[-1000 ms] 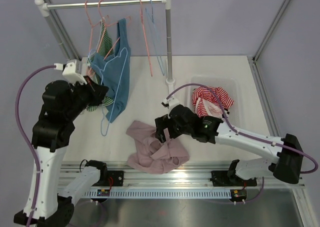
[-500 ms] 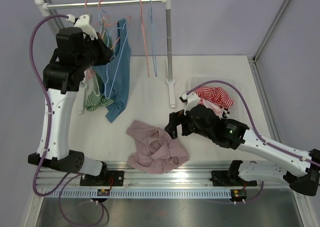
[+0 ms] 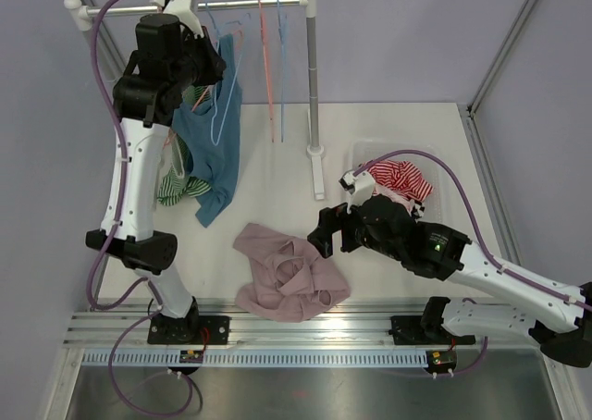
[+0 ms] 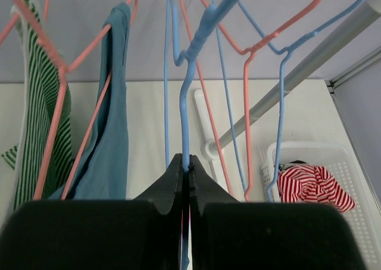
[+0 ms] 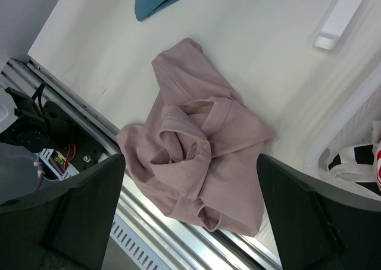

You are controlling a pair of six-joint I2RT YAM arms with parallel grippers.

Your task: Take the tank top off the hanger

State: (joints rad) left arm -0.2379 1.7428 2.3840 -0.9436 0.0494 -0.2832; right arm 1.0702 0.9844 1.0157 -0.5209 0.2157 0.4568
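Observation:
The pink tank top (image 3: 287, 272) lies crumpled on the table near the front edge, off any hanger; it also shows in the right wrist view (image 5: 199, 157). My left gripper (image 3: 209, 65) is raised by the rail and shut on the bare blue hanger (image 3: 222, 101), pinching its wire neck (image 4: 189, 103) between the jaws (image 4: 186, 161). The hanger's hook reaches up to the rail. My right gripper (image 3: 320, 239) is open and empty, hovering above the pink top's right side (image 5: 190, 160).
The clothes rail (image 3: 194, 6) carries a teal top (image 3: 217, 152) on a pink hanger, a green striped top (image 3: 176, 187) and several bare pink and blue hangers (image 3: 270, 68). The rail's post (image 3: 313, 78) stands mid-table. A white basket (image 3: 435, 156) holds a red striped garment (image 3: 393, 179).
My left arm has moved forward and slightly up to the rail, carrying the blue hanger. My right gripper has drawn back slightly to the right of the pink top.

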